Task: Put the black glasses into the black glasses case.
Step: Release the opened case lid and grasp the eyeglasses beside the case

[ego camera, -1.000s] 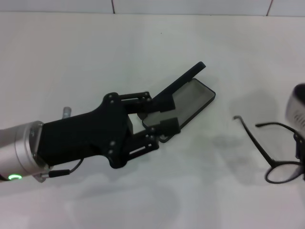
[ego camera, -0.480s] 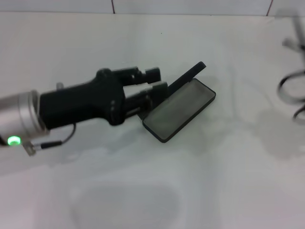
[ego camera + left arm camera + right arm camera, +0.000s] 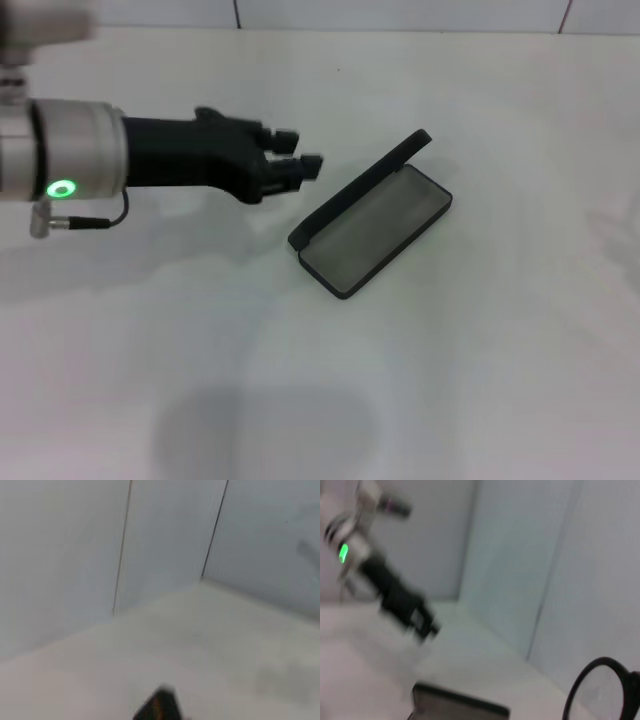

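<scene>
- White desk (image 3: 450, 380): black glasses case (image 3: 372, 228) lies open, empty.
- Left gripper (image 3: 295, 168) beside it, jaws near-closed, holding nothing.
- Black glasses (image 3: 600, 690) seen only in right wrist view; right jaws: cannot tell. Insertion pending.

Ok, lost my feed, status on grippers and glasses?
Left gripper shut, beside open black glasses case. Black glasses visible only in the right wrist view, apparently carried. Case empty.

- The left end effector (image 3: 300, 165) hangs above the worktop (image 3: 450, 380), fingertips pointing toward the robot's right.
- The black glasses case (image 3: 375, 222) lies open on the worktop just to the right of the left end effector and slightly nearer the robot, apart from it.
- Its raised lid stands on the side facing the left end effector.
- The black glasses (image 3: 600, 690) show close to the right wrist camera, the case (image 3: 460, 707) lying beyond them, the left end effector (image 3: 422, 622) farther off.
</scene>
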Tool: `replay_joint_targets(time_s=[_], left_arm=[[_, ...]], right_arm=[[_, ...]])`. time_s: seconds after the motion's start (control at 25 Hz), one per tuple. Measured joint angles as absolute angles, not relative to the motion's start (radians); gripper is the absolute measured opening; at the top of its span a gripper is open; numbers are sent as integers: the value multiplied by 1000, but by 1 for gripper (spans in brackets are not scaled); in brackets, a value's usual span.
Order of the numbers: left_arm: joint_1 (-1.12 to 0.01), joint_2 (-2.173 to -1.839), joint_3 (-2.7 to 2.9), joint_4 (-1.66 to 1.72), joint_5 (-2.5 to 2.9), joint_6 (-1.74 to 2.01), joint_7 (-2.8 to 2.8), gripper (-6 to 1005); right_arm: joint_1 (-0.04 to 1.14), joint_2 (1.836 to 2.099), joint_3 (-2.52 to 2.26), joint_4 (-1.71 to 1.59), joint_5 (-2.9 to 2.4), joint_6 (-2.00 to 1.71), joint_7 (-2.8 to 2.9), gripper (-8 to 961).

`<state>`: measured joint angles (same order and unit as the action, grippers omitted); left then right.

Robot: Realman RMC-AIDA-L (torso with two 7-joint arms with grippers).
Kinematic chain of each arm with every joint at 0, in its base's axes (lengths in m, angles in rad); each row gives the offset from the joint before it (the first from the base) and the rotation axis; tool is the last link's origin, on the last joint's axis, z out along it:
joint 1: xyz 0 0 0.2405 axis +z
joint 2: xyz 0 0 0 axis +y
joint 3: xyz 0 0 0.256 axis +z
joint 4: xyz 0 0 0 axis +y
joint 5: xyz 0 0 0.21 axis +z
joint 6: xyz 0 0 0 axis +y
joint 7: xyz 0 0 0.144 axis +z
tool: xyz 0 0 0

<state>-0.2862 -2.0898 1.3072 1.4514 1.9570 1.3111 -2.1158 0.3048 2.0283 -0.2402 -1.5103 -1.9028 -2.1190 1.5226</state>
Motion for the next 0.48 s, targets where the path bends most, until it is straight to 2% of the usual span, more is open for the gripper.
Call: replay_joint_targets(time_s=[0.16,0.48], left_arm=[[-313,-2095,1362,1488,2105,1289,-2213,462],[-266,-2094,1589,1685,2339,1203,-2415,487]], right_arm=[[297,2028,-138,-1433,-1913,-2148,1499,109],[283,2022,-131,-1351,-1916,-2138,1478,109]])
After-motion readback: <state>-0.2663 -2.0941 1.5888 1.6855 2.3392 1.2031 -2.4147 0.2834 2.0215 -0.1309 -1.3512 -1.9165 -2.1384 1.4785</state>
